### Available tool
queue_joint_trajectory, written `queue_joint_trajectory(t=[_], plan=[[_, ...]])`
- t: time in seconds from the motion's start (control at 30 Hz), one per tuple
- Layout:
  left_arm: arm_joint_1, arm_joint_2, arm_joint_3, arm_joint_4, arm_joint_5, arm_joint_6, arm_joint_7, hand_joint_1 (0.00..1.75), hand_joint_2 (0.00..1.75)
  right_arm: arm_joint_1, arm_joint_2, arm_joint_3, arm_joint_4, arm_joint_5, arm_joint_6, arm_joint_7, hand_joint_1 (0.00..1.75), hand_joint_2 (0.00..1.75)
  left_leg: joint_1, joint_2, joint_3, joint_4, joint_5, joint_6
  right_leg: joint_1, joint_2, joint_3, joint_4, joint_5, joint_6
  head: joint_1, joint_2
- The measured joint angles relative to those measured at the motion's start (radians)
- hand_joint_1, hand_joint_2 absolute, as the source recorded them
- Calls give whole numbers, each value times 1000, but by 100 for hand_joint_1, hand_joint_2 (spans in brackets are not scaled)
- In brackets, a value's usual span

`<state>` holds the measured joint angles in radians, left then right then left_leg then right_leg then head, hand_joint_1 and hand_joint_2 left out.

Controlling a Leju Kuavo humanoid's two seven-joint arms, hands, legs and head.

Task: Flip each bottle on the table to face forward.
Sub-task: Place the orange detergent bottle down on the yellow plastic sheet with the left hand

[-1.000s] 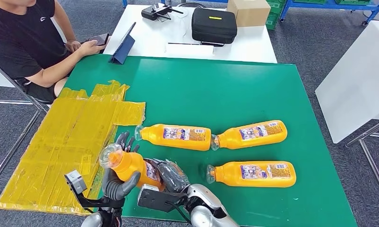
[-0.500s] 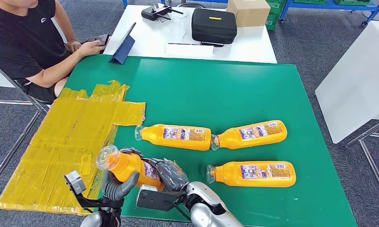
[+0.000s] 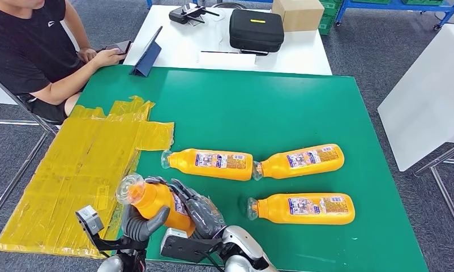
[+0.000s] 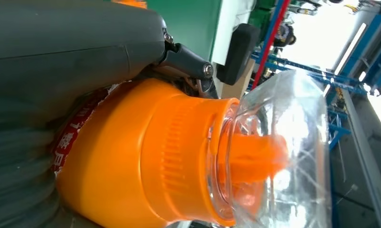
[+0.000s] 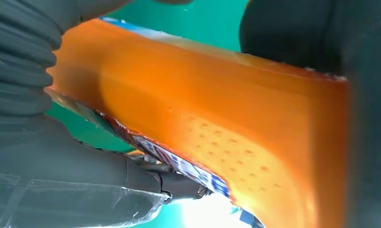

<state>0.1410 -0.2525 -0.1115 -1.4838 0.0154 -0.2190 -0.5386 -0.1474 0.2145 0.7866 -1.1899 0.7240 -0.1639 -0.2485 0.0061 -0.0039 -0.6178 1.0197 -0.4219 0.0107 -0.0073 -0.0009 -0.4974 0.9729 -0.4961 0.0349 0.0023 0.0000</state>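
Head view: three bottles (image 3: pixel 253 179) near held bottle (image 3: pixel 155 199), apparently apart.

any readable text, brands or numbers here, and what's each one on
None can be read for certain.
Labels on the three lying bottles: printed blocks, too small to read.
Held bottle, gripped by the left hand: red label edge with white characters, blurred and turned.
Black shirt: small white logo, no letters legible.
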Motion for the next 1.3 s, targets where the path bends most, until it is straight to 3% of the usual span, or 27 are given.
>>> queue_joint_trajectory(t=[0.23,0.47,0.6,0.77,0.9,1.07,1.3], plan=[[31,-36,48,-203,-326,329,21,175,175,68,4,-49,-159,-18,-12,-27,0,0,1,0,0,0,0,0,0,0,-7,0,-1,-1,0,0],[29,-35,55,-303,-584,527,56,175,175,79,6,-79,-193,-25,-3,-28,0,0,1,-1,0,0,0,0,0,0,-8,0,-1,-1,0,0],[-14,-7,53,-237,-905,708,154,175,175,72,-9,-96,-192,-26,2,-28,0,0,0,-1,1,0,0,0,0,-1,-8,0,-1,0,0,0],[-119,36,46,63,-1152,860,218,175,175,30,-45,-129,-167,-15,6,-24,0,0,0,-1,1,0,1,1,0,0,-6,0,0,0,0,0],[-189,56,25,252,-1211,916,229,175,175,3,-68,-150,-143,-9,11,-19,0,175,-1,-1,3,0,1,1,-1,0,5,0,1,1,0,0],[-264,79,2,428,-1289,919,265,175,175,-17,-105,-156,-126,-3,20,-4,0,175,-1,0,11,-1,0,0,0,0,7,0,0,0,0,0],[-307,90,-5,598,-1318,925,248,175,175,-13,-193,-159,-133,9,22,-4,0,175,-1,8,23,-4,-2,-2,0,9,16,0,1,-1,0,0]])
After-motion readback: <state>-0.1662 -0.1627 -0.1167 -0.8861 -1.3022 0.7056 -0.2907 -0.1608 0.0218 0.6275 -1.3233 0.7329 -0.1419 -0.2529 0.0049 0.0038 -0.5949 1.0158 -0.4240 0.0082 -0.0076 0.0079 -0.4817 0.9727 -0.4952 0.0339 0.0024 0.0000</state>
